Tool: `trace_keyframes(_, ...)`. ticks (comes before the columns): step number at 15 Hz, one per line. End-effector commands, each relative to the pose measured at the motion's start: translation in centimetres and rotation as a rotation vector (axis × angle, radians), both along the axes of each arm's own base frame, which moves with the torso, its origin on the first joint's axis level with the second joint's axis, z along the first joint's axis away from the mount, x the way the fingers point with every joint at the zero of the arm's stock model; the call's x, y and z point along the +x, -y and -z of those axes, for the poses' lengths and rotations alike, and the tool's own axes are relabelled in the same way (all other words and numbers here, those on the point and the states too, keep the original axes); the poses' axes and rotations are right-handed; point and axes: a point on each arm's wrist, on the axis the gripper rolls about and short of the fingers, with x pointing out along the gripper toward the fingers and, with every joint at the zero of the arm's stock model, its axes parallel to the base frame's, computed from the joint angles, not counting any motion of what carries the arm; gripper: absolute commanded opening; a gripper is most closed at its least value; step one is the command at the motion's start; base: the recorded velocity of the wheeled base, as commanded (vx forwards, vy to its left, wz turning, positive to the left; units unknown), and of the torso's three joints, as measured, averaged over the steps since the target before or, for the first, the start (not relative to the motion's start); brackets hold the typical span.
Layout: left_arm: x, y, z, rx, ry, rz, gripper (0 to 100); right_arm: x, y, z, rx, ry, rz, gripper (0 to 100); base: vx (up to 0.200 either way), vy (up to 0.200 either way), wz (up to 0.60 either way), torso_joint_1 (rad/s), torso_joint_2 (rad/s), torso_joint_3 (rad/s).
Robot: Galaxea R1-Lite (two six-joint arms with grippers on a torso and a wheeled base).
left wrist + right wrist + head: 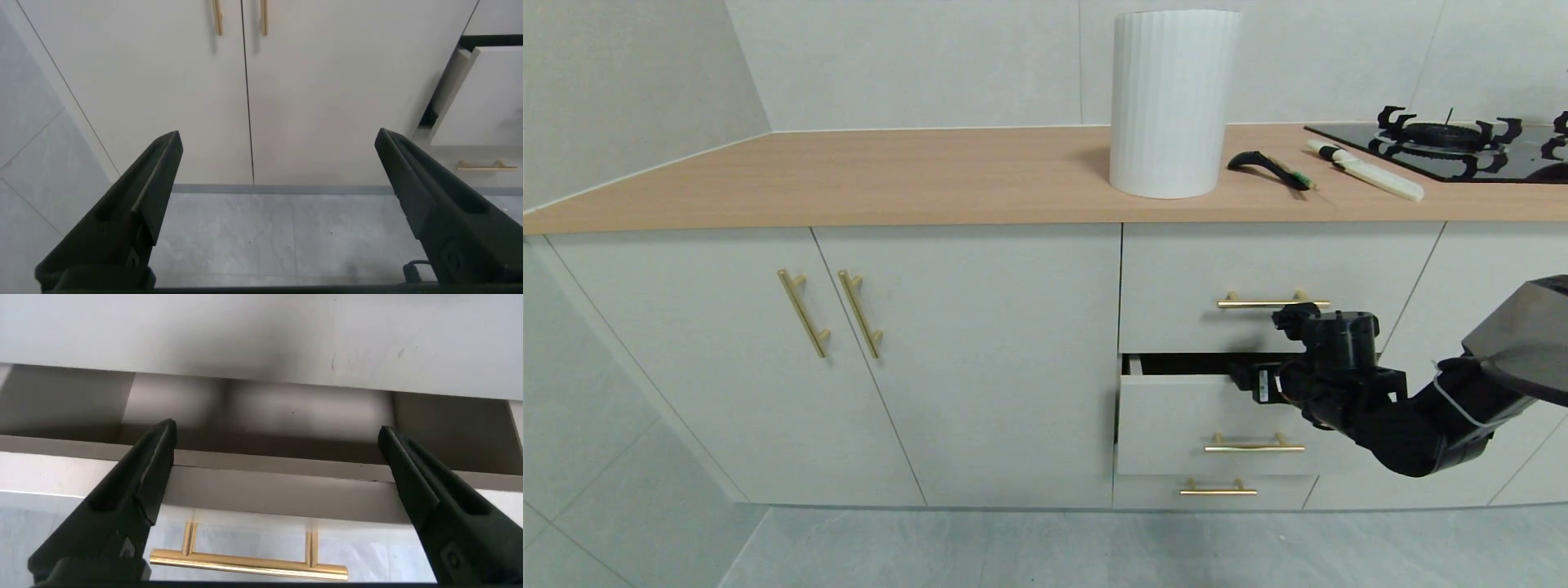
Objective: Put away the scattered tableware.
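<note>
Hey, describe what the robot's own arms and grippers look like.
The right arm is black, built of chunky jointed segments, with a thin pale cable looped at the wrist and a grey cover higher up. The right gripper and left gripper each have two dark, flat, tapering fingers.

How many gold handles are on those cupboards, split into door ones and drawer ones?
Door handles: 2
Drawer handles: 3
Total: 5
</note>
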Motion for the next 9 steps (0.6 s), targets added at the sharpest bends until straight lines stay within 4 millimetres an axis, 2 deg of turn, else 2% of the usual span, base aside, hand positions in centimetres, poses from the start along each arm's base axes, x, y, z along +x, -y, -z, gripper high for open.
trace_keyframes(1,0.0,0.0,0.0,-0.001,-0.001,-0.001,100,-0.2,0.0,-0.2,-0.004,-0.007,-0.001,100,0.000,0.000,0.00,0.000,0.00,0.000)
trace_keyframes(9,0.0,0.0,0.0,-0.001,-0.001,-0.001,100,-2.0,0.4,-2.1,-0.024,-0.099,-0.014,100,0.000,0.000,0.00,0.000,0.00,0.000)
